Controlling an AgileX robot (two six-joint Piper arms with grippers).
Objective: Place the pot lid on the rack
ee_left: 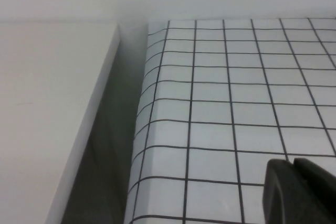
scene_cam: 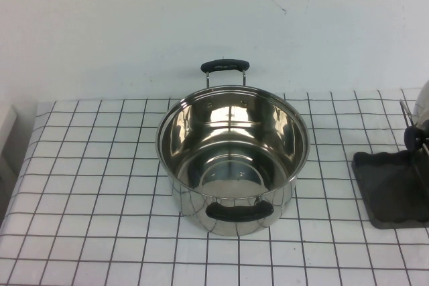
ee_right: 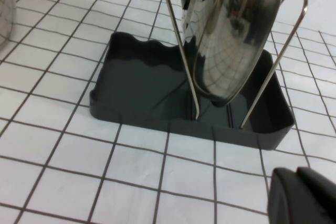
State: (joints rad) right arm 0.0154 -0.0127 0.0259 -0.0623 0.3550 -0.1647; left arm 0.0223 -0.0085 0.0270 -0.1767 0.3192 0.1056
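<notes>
The shiny steel pot lid (ee_right: 236, 35) stands on edge between the wire rods of the rack (ee_right: 181, 51), its rim down in the dark grey base (ee_right: 136, 87). In the high view only a sliver of the pot lid (scene_cam: 422, 106) and its black knob (scene_cam: 413, 137) show at the right edge, above the rack's dark mat (scene_cam: 392, 189). My right gripper (ee_right: 297, 171) is shut and empty, a few tiles short of the rack's base. My left gripper (ee_left: 293, 162) is shut and empty over the tiled table near its left edge. Neither gripper shows in the high view.
A deep steel pot (scene_cam: 232, 155) with two black handles stands open in the middle of the grid-patterned table (scene_cam: 87, 185). A white ledge (ee_left: 47, 119) runs beside the table's left edge, with a dark gap (ee_left: 107, 166) between them. A white wall rises behind.
</notes>
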